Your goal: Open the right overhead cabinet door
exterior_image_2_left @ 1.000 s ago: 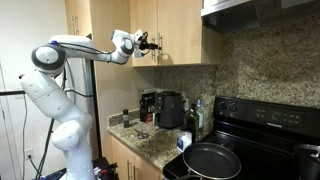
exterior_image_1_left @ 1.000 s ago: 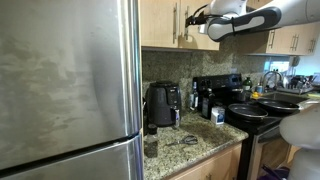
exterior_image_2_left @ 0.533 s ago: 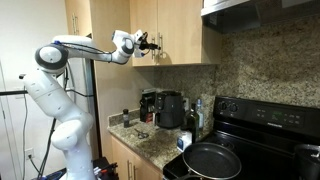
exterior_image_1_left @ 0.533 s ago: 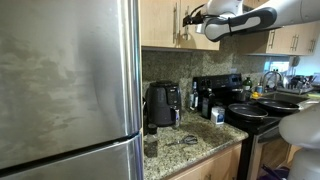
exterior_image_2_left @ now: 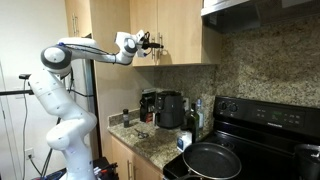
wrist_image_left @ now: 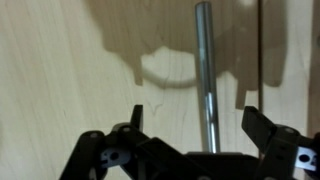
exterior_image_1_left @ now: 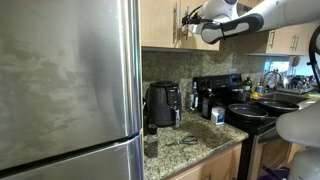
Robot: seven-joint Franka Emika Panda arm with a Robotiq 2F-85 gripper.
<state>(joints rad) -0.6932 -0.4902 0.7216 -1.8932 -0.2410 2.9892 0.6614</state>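
**Exterior views.** The white Panda arm rises from its base at the left and folds at a high joint. From there it reaches level to the right, with the wrist at cabinet height. The gripper faces the cabinet fronts where the twin door meets the right overhead cabinet door. That door lies flush with its neighbour and runs rightward to the steel range hood. Only one exterior view has the stainless refrigerator filling the left. There the gripper comes in from the right and overlaps only the right-hand one of the paired handles.

**Wrist view.** Only here is the claw's state legible. The fingers of the gripper stand spread wide, grasping nothing. A brushed-metal bar handle stands upright between them, nearer the right-hand finger and apparently touching neither. A vertical seam runs just right of the bar. The bar is probably the task door's own handle, but this view alone cannot settle which door carries it.
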